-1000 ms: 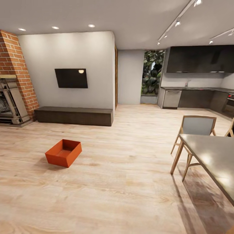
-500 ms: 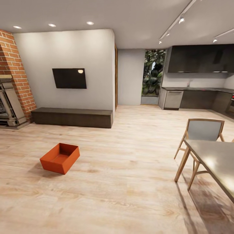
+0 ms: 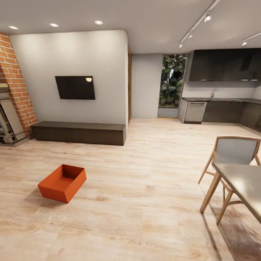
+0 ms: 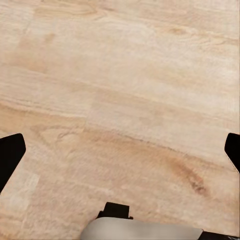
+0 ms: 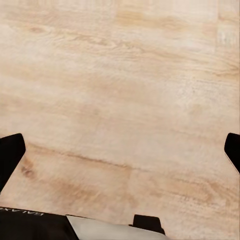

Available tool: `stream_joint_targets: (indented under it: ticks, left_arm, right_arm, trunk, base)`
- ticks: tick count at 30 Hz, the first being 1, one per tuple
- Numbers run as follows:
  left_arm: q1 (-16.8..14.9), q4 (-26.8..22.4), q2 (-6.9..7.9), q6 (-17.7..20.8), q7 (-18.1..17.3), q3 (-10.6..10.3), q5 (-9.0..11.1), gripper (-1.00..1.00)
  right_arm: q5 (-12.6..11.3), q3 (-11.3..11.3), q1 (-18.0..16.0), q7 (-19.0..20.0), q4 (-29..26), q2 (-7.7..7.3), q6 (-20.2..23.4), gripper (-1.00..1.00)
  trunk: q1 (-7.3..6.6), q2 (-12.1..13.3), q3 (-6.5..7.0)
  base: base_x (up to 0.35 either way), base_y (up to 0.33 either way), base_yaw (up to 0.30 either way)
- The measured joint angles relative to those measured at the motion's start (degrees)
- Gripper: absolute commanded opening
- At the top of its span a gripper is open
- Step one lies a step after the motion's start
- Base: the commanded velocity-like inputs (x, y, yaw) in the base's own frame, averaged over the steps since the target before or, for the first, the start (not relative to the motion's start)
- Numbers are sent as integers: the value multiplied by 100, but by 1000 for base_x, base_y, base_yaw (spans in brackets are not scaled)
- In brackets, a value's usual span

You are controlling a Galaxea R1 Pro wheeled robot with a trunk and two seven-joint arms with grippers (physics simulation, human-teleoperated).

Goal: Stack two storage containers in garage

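Where wood planks spread, orange-red open bin (thin-walled, empty), both grippers' fingers spread apart.

The light wood plank floor carries one orange-red bin, open side up, standing apart from the long dark bench and the table with its chair.

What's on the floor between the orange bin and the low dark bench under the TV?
Nothing: in the head view, bare wood plank floor separates the storage container from the bench.
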Motion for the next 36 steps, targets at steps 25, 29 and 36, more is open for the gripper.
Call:
stream_joint_targets:
  ticks: [25, 29, 36]
  left_arm:
    - [0, 2, 0, -2, 0, 0, 0, 100]
    - [0, 2, 0, 1, -1, 1, 0, 100]
    - [0, 1, 0, 0, -1, 1, 0, 100]
  right_arm:
    - [0, 0, 0, 0, 0, 0, -3, 100]
    - [0, 0, 0, 0, 0, 0, -1, 100]
    - [-6, 7, 0, -16, 0, 0, 3, 100]
  trunk:
    - [0, 0, 0]
    - [0, 0, 0]
    - [0, 0, 0]
  base:
    - [325, 0, 0]
    - [325, -33, 0]
    - [326, -73, 0]
